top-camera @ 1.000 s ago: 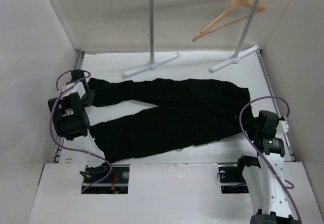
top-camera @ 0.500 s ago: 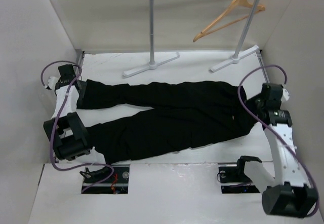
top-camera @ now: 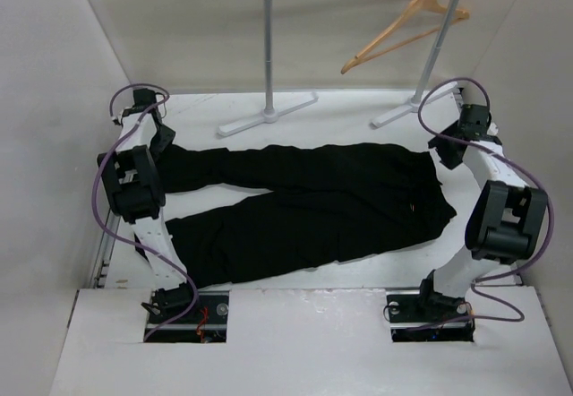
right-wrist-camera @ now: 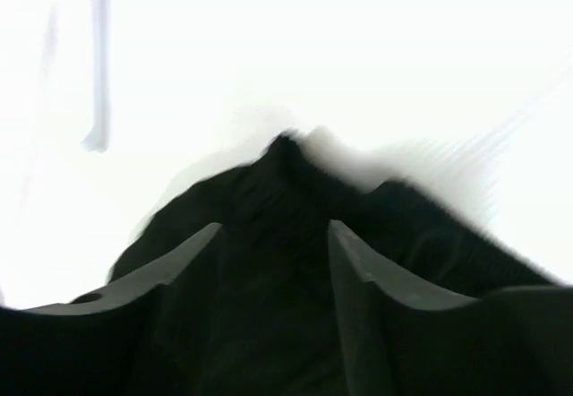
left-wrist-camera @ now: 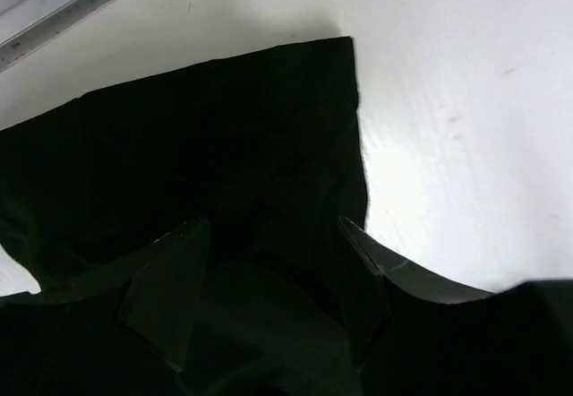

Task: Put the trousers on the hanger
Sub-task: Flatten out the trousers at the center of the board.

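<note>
Trousers (top-camera: 304,203) lie flat on the table (top-camera: 358,114), waist to my right, both legs running out to my left, near leg angled toward the bases. Hanger (top-camera: 398,29) is not on them: it hangs tilted from the top bar of the rail stand (top-camera: 269,47) at the far right, well apart from the cloth. Left tool (left-wrist-camera: 273,222) sits over the cuff end of the far leg, fingers (left-wrist-camera: 179,271) spread apart, black cloth below and between them, hem edge and bare white table just beyond. I can't tell if the tips touch the cloth. Right tool (right-wrist-camera: 273,226) is over the waist end at the right edge of the garment, fingers apart as well, dark cloth bunched under the gap. That wrist view is blurred, so contact there is unclear too. Neither tool is clamped on anything I can see.
</note>
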You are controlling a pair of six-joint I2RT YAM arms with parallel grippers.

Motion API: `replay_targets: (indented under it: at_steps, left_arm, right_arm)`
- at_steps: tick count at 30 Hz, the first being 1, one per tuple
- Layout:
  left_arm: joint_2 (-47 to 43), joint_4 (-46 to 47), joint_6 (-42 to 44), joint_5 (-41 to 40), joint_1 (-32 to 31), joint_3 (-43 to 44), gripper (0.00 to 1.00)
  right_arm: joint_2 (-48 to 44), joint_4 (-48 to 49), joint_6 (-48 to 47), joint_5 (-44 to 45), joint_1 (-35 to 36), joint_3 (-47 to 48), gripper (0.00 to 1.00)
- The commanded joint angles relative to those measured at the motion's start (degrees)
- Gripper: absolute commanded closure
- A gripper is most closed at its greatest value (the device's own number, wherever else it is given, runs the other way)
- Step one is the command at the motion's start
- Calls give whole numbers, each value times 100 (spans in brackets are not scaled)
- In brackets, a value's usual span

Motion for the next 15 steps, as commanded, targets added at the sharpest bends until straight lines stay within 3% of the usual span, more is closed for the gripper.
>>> replay_targets:
  at_steps: [1,15]
  left_arm:
    - [139,-446,338,-129,46,580,45]
    - [615,-359,558,-94,72,634,43]
  right_arm:
    - [295,261,-298,113,-177,360,41]
    - [1218,410,-474,-379,-90,905,41]
